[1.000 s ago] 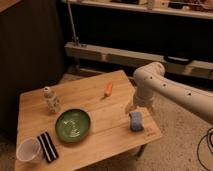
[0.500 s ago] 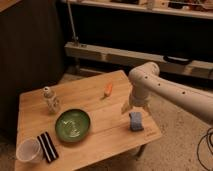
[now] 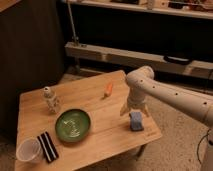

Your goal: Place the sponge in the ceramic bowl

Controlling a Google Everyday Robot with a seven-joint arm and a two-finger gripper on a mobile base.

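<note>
The sponge (image 3: 136,120), a small blue-grey pad, lies flat near the right edge of the wooden table (image 3: 105,117). My gripper (image 3: 134,111) hangs from the white arm just above the sponge's far end. It is open, with one pale finger (image 3: 123,110) to the left of the sponge and the other to the right. The ceramic bowl (image 3: 80,131), a shallow dark green dish with pale marks inside, sits left of centre on the table, well apart from the sponge, with nothing in it.
A clear plastic cup (image 3: 28,150) and a black block with white stripes (image 3: 47,146) stand at the front left corner. A small pale figure-like object (image 3: 50,100) is behind the bowl. An orange item (image 3: 109,89) lies near the far edge. Metal shelving (image 3: 130,55) runs behind the table.
The arm has shifted slightly left and down, bringing the gripper closer over the sponge. The sponge and the bowl have not moved.
</note>
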